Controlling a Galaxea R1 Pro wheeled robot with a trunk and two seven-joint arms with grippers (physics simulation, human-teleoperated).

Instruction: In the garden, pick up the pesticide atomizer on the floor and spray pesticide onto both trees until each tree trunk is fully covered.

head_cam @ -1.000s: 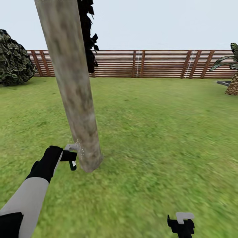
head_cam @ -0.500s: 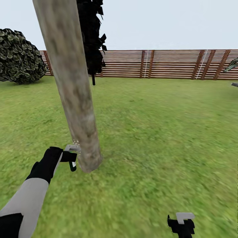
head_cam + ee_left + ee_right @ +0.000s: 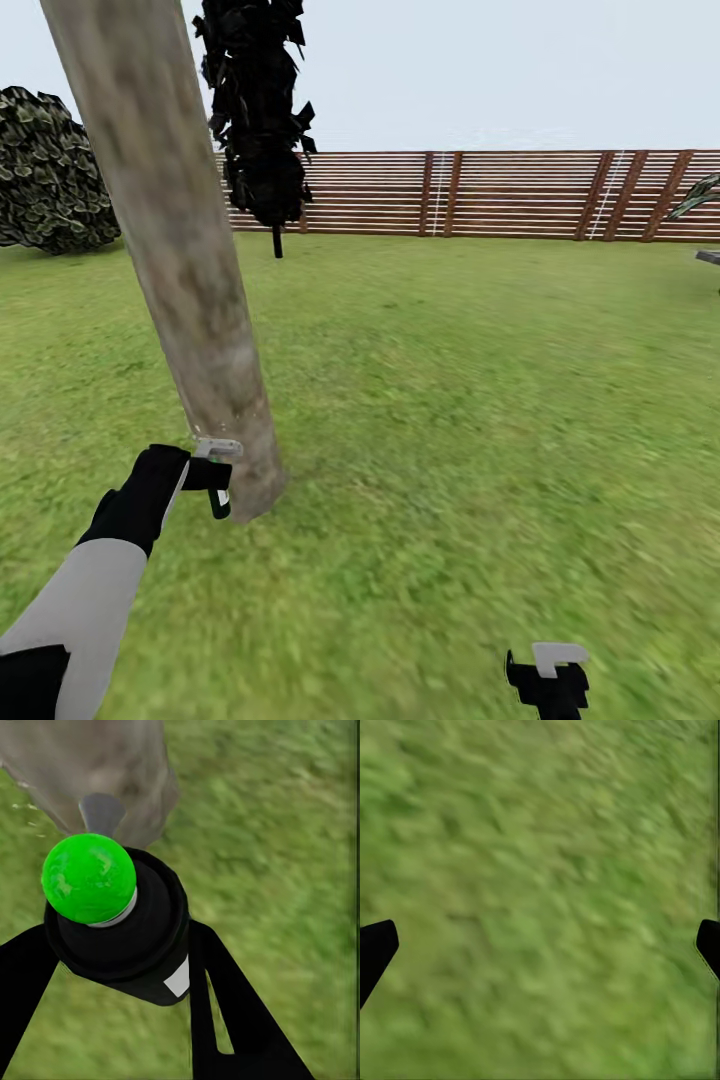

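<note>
Left wrist view: the pesticide atomizer [image 3: 124, 937] sits between the two black fingers [image 3: 225, 1020] of the left gripper [image 3: 112, 975], which are clamped on its dark body; a round cap knob at its top renders bright green here.
Atomizer position: in the head view the pesticide atomizer [image 3: 220, 497] hangs low over the grass, just beside the flared base of the tree trunk [image 3: 190, 290], its top turned towards the bark.
Left gripper: the left gripper [image 3: 213, 470] holds the can at arm's length from the robot, near the trunk's foot.
Right gripper: the right gripper [image 3: 548, 675] hangs low over the lawn [image 3: 480, 400]; in the right wrist view its fingers [image 3: 375, 949] stand wide apart over bare grass.
Handling, as a judgement: a slim rigid cylinder, probably light, smooth enough to slide or twist in a loose pinch.
Where to hold: mid-body, below the cap, leaving the nozzle unobstructed.
Backdrop: a slatted fence [image 3: 500, 195] bounds the garden.
</note>
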